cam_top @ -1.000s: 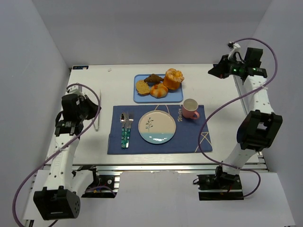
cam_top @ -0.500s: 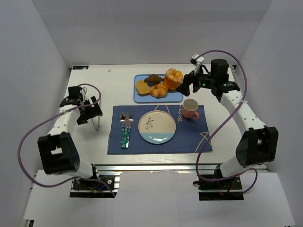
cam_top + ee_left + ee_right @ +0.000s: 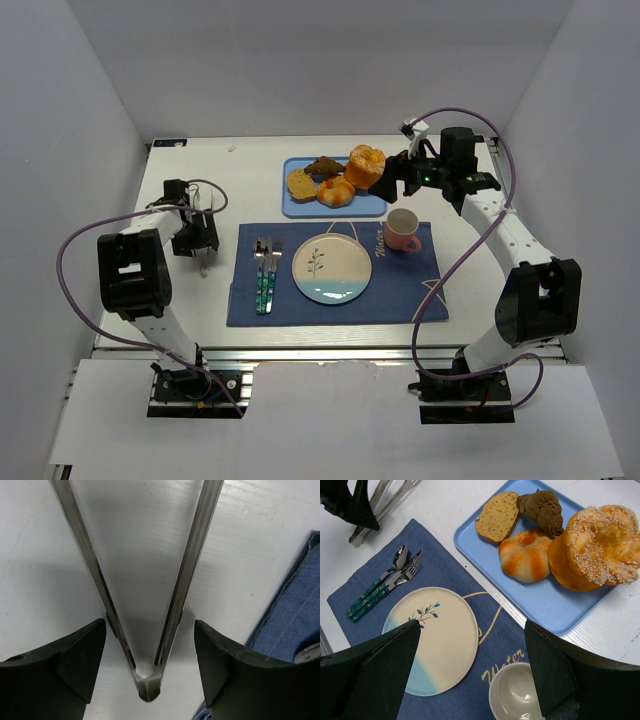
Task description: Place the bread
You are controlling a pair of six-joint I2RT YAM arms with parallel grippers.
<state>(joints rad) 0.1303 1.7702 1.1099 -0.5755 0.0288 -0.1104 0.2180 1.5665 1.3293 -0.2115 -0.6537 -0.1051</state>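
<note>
The bread (image 3: 497, 516), a small oval slice with a pale golden crumb and a browner crust, lies at the far left of the blue tray (image 3: 547, 607), touching the dark brown pastry (image 3: 542, 507) beside it. A glossy orange round bun (image 3: 526, 555) sits just in front of the two, and a large sugar-topped bun (image 3: 595, 545) is at the tray's right end. The right claw (image 3: 471, 625) hovers above the near right corner of the tray with its jaws spread wide and nothing between them. Below it a blue placemat (image 3: 450, 570) carries a bare plate (image 3: 435, 635), a spoon and fork (image 3: 385, 582) to the plate's left, and a pink cup (image 3: 403, 230) to its right. The left claw (image 3: 150, 625) is low over the white surface (image 3: 50, 540) just left of the placemat. Its jaws stand apart, astride the hinged end of a pair of metal tongs (image 3: 146, 682) that lie flat there. Its fingers (image 3: 80, 665) sit close on either side of the tongs without clamping them.
</note>
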